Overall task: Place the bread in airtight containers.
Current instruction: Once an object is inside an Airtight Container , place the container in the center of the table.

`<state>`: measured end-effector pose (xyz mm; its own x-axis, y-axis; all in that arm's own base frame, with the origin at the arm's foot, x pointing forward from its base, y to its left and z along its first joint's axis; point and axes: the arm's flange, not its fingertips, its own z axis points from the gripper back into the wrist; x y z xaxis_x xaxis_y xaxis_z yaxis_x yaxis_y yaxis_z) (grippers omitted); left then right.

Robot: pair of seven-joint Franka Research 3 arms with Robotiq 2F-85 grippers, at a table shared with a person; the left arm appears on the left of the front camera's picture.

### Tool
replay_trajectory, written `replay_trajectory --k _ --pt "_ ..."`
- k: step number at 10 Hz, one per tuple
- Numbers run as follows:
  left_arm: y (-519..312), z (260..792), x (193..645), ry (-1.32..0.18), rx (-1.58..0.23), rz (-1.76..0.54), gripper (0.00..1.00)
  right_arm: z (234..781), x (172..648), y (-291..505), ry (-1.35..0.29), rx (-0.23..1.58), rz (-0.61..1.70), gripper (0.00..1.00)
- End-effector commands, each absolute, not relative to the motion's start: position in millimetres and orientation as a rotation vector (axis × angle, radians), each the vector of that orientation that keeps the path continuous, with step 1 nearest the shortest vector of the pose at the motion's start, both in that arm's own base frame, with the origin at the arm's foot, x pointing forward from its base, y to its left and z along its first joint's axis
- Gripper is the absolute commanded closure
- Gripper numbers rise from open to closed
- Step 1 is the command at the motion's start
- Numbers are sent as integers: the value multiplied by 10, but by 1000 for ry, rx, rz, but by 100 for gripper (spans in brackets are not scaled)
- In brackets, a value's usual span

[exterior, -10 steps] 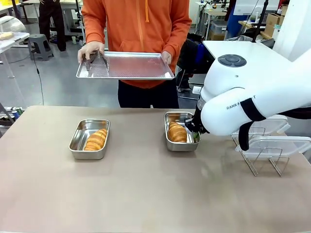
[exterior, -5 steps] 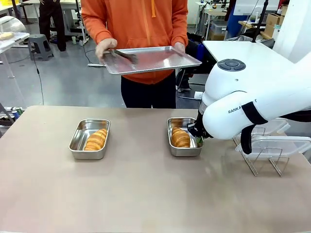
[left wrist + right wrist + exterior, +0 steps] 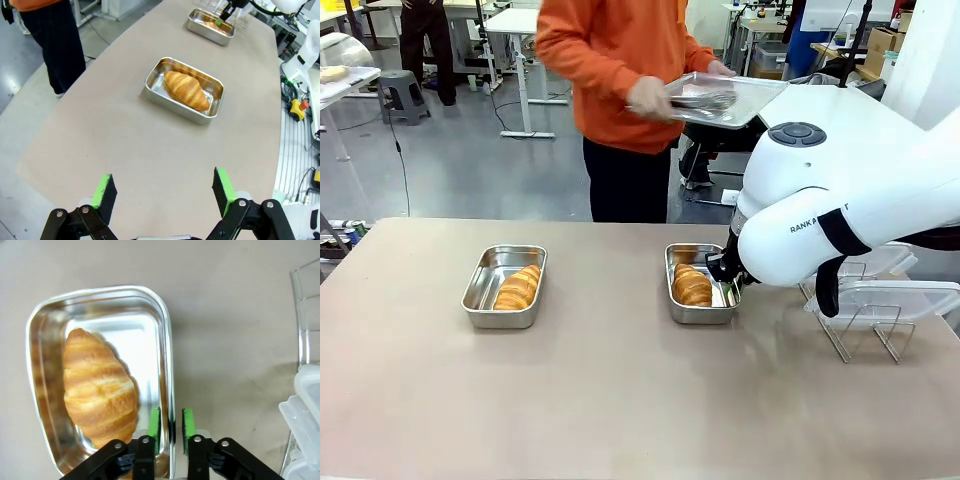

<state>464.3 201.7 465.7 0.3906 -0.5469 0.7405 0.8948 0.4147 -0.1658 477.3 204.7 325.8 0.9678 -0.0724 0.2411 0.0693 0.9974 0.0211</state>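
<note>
Both breads were already in: left croissant lay in left pan, right croissant in right pan. Right gripper straddled right pan's rack-side wall, pads narrowly apart, not pinching, prob for shifting pan. Left gripper gaped wide over bare table, well clear. Clear lids sat on wire rack near right pan. Tight there, loads of room up front.

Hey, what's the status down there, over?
Left gripper open, hovering. Right gripper slightly open astride right pan's rim. Croissants in both pans, lids off. Nothing blocking.
</note>
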Motion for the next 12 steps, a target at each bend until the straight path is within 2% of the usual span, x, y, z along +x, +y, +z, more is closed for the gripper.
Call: replay_trajectory --k 1,2,3,5,8,10,12 --pt "2000 4690 4639 -645 -605 -981 0 3560 4822 2002 -292 30 -58 0" --pt "2000 4690 4639 -645 -605 -981 0 3873 4857 1909 -364 63 -29 0" --pt "2000 4690 4639 -645 -605 -981 0 4162 4955 1782 -429 125 26 17" --pt "2000 4690 4639 -645 -605 -981 0 4684 5104 1460 -517 274 163 0" --pt "2000 4690 4639 -645 -605 -981 0 5044 5112 661 -636 494 500 0" --pt "2000 4690 4639 -645 -605 -981 0 5098 4993 172 -681 584 703 0" --pt "2000 4690 4639 -645 -605 -981 0 5084 4865 -116 -713 616 811 0"
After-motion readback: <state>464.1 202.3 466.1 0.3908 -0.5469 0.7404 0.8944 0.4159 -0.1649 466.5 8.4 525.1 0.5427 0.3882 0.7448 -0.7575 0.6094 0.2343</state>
